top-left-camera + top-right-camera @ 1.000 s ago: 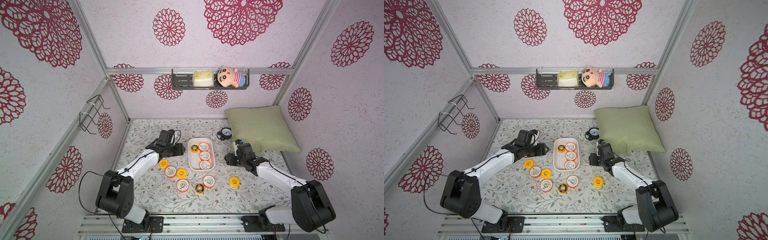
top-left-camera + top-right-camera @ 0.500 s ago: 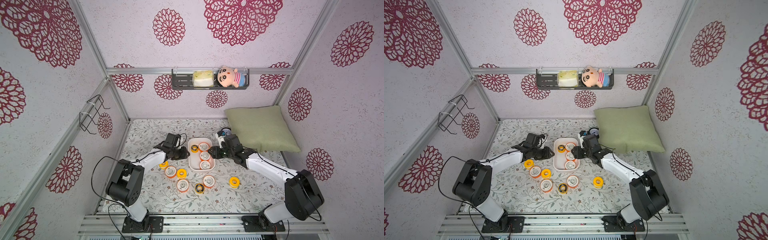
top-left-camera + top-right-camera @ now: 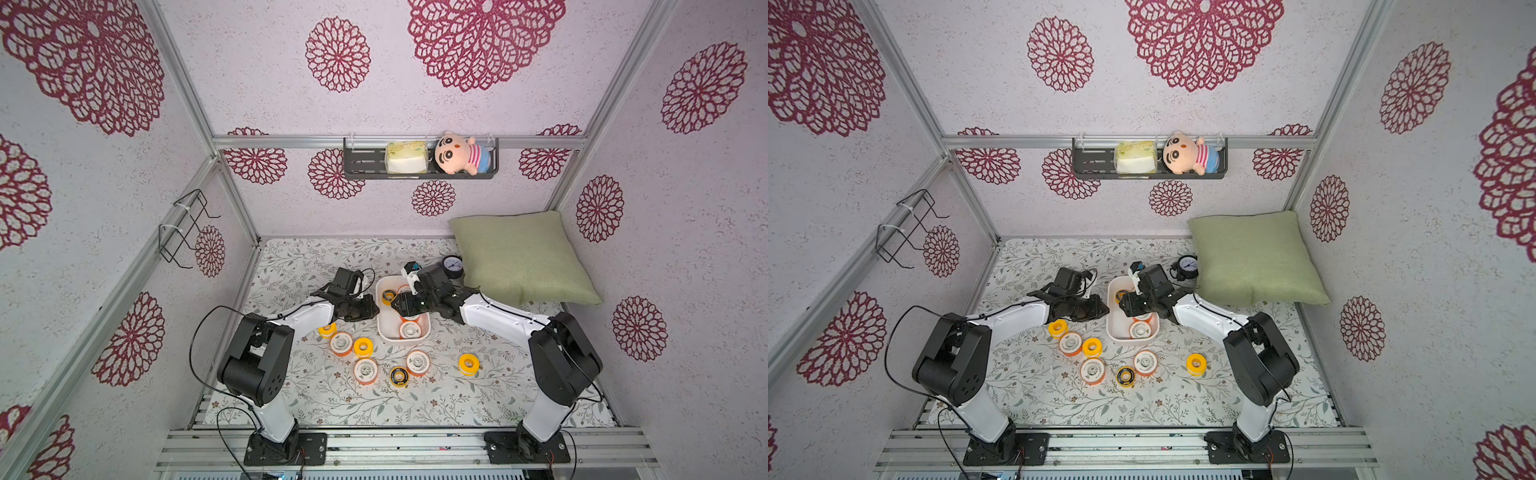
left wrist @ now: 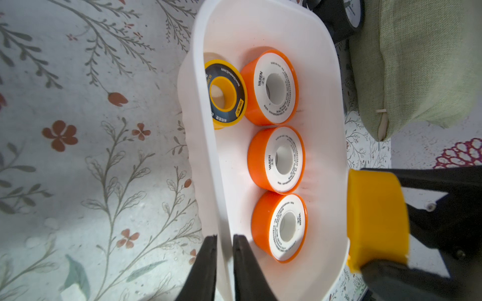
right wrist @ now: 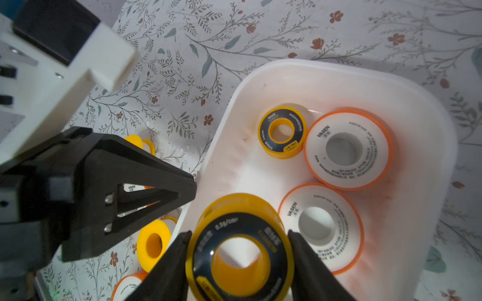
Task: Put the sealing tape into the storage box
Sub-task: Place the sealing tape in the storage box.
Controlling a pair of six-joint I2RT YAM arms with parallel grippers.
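1. My left jaws: closed down thin on the left wall of the storage box [image 4: 287, 31], one tip inside and one outside.
2. My right jaws: partly open, clamped across a black-faced yellow spool [image 5: 240, 250] of sealing tape, held above the box.
3. Inside the box: three orange-rimmed white spools [image 4: 279, 160] in a row, with a black-faced spool [image 4: 225, 97] at the far left corner.
4. On the tabletop [image 3: 332, 399], near side of the box: seven loose spools [image 3: 365, 371].
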